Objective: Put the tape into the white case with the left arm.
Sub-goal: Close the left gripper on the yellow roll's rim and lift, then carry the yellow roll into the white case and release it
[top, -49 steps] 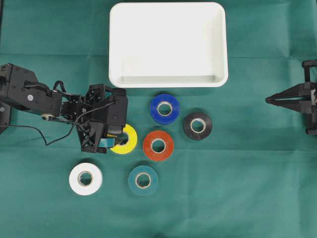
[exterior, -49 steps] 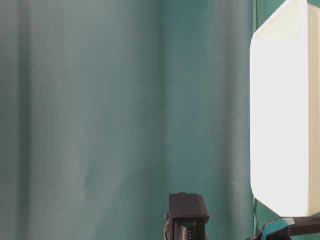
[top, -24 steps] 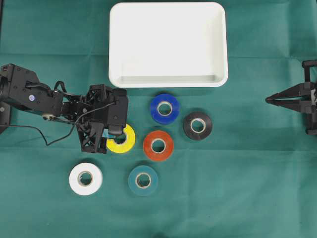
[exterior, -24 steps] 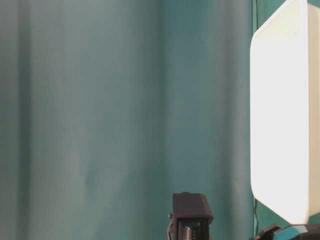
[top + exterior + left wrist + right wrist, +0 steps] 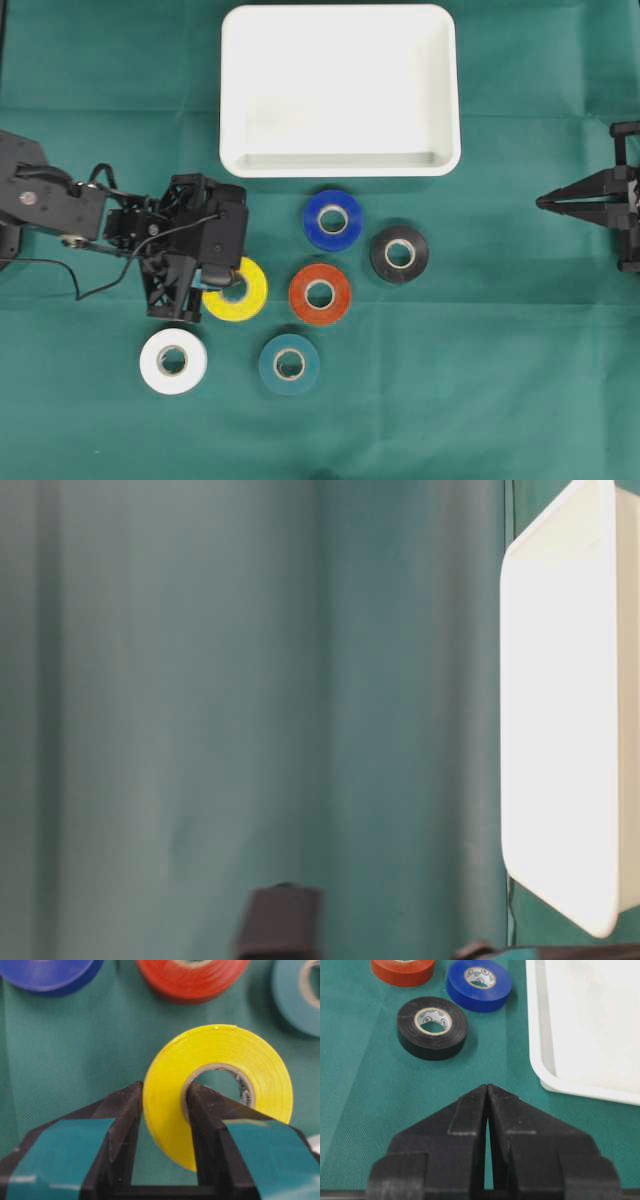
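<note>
With one finger through its core and one outside, we clamp the left gripper (image 5: 162,1110) on the yellow tape roll's (image 5: 220,1085) wall, giving a firm hold for lifting. It sits below the white case (image 5: 339,165), left of the red roll (image 5: 320,293). Our right gripper (image 5: 487,1091) rests shut, far right of the case.

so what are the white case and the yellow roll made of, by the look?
White case: looks like moulded plastic, smooth with a soft sheen, rounded corners and a raised rim.
Yellow roll: probably glossy vinyl tape, its face showing fine wound layers, on a pale, perhaps cardboard, core.
</note>
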You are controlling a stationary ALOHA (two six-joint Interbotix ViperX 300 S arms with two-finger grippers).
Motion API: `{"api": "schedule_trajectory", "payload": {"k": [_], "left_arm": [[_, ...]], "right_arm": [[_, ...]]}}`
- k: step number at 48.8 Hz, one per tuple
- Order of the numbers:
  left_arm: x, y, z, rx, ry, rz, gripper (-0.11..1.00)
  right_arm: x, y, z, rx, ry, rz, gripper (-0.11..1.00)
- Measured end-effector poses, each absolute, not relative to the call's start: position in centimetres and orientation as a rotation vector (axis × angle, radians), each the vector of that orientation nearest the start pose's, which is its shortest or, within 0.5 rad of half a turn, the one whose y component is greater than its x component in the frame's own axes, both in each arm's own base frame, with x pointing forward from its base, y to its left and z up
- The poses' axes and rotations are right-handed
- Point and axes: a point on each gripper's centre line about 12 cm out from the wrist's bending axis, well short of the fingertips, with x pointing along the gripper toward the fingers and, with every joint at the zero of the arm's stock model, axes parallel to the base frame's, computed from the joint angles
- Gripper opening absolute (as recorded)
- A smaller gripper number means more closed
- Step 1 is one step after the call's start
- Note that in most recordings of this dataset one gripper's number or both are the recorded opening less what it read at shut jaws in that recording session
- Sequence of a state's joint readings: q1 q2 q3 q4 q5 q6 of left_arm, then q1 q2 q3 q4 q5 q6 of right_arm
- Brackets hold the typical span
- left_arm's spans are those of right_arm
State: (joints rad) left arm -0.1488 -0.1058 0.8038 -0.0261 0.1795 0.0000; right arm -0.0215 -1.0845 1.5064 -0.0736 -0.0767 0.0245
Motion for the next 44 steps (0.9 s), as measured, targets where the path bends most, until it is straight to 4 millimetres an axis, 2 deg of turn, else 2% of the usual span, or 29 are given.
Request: {"api": "schedule_trajectory", "payload": {"k": [9,16,34,44], "left_arm": [[32.3,-5.0,16.5,0.039,0.867,-0.135,0.26],[32.3,-4.4,16.7,0.029,0.866,-0.118,0.26],[33.3,0.6,17.5,-0.024,0.842,0.02,0.26],[33.6,4.5,18.2,-0.06,0.822,0.122,0.26]], "right_arm": [[14.8,-0.3,15.7,-0.044,0.346,-0.007,-0.09],[14.8,-0.3,15.7,-0.044,0.346,-0.007,-0.09],[14.8,-0.3,15.7,-0.042,0.347,-0.007,-0.09],[14.8,-0.3,15.7,-0.042,0.346,-0.008,-0.09]]}}
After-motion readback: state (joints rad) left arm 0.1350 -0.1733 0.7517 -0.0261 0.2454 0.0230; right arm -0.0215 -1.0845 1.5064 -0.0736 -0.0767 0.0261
